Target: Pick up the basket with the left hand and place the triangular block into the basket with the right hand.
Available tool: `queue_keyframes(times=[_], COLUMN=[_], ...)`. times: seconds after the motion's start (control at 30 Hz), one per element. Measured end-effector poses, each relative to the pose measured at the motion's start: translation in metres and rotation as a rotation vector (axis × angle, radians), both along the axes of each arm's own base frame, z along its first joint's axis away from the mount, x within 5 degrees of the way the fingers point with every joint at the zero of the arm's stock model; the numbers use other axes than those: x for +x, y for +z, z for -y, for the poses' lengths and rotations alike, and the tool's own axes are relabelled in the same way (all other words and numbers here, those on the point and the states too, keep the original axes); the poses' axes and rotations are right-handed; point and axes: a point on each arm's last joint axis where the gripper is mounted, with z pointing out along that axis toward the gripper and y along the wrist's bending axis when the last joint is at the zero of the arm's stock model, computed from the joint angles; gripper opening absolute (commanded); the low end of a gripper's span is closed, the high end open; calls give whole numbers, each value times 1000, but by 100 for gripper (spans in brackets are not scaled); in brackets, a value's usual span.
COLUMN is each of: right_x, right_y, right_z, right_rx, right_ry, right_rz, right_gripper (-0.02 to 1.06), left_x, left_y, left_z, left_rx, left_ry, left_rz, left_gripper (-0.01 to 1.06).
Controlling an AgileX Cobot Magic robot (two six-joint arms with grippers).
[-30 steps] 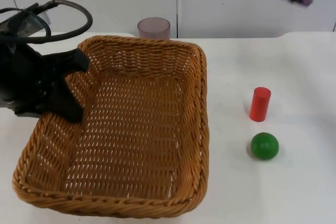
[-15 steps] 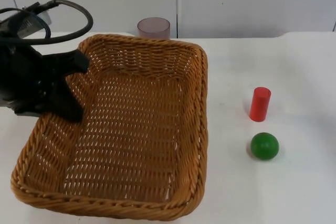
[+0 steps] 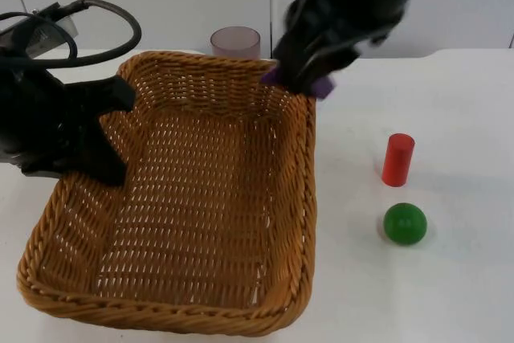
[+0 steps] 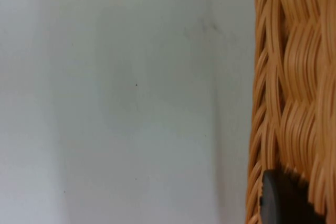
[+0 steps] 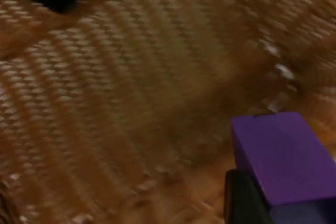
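Observation:
The brown wicker basket [image 3: 209, 279] fills the left half of the table in the top view. My left gripper [image 3: 111, 132] is shut on its left rim; the left wrist view shows that rim [image 4: 294, 77] close against a black fingertip [image 4: 281, 200]. My right gripper [image 3: 301, 76] hangs over the basket's far right corner, shut on a purple block [image 3: 322, 86]. In the right wrist view the purple block [image 5: 281, 156] sits against a black fingertip [image 5: 242, 198], with the basket's woven floor [image 5: 121, 103] blurred below it.
A translucent purple-grey cup [image 3: 235, 41] stands just behind the basket near the partition wall. A red cylinder [image 3: 397, 159] stands upright to the basket's right, with a green ball [image 3: 404, 223] in front of it.
The right arm has swung down from the upper right corner to the basket's far right corner, carrying the purple block. Basket and left gripper have barely shifted.

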Motion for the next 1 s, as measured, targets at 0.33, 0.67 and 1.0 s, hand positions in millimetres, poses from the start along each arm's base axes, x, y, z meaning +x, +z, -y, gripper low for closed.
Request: queue_keyframes(times=[0.33, 0.67, 1.0], right_x=[-2, 9, 4], right_y=[-23, -82, -35], right_z=[-20, -33, -28], right_rx=[81, 51, 152], right_ry=[22, -17, -22], right_rz=[88, -10, 89], right_gripper=[3, 64, 72], left_x=[-1, -1, -2], left_y=[0, 0, 0], left_z=[1, 1, 1], left_rx=[-5, -6, -3], left_ry=[-7, -10, -22], left_rz=[-10, -12, -7], left_gripper=[0, 0, 0])
